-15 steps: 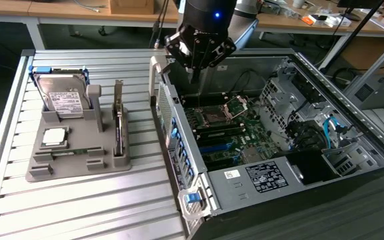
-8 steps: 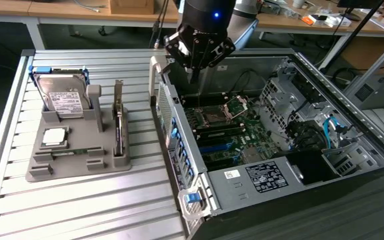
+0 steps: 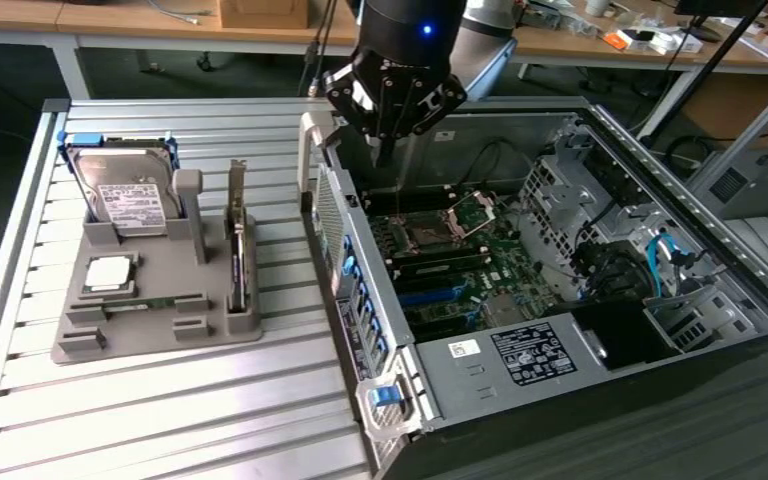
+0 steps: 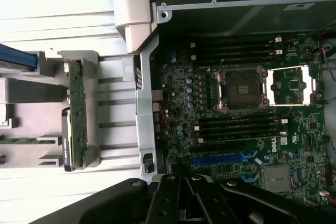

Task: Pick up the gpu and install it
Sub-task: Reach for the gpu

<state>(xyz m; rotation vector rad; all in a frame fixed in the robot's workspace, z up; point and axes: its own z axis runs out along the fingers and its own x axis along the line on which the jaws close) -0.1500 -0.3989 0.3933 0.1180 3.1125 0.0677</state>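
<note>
— Where is the claw seen?
— It is hung over the rear corner of the open computer case, with its fingers pressed together, clenched on nothing.
— And the gpu?
— It is stood on edge in the grey holder on the slatted table. In the exterior view it is found between seven and eight o'clock from the claw, well apart from it.
— What is kept beside it?
— A hard drive is propped at ten o'clock from the gpu. A square CPU chip is laid at nine o'clock. Both are seated in the same holder.
— And from the wrist?
— The clenched claw is shown over the motherboard, where the CPU socket is seen open. The gpu's green board edge is caught outside the case wall.
</note>
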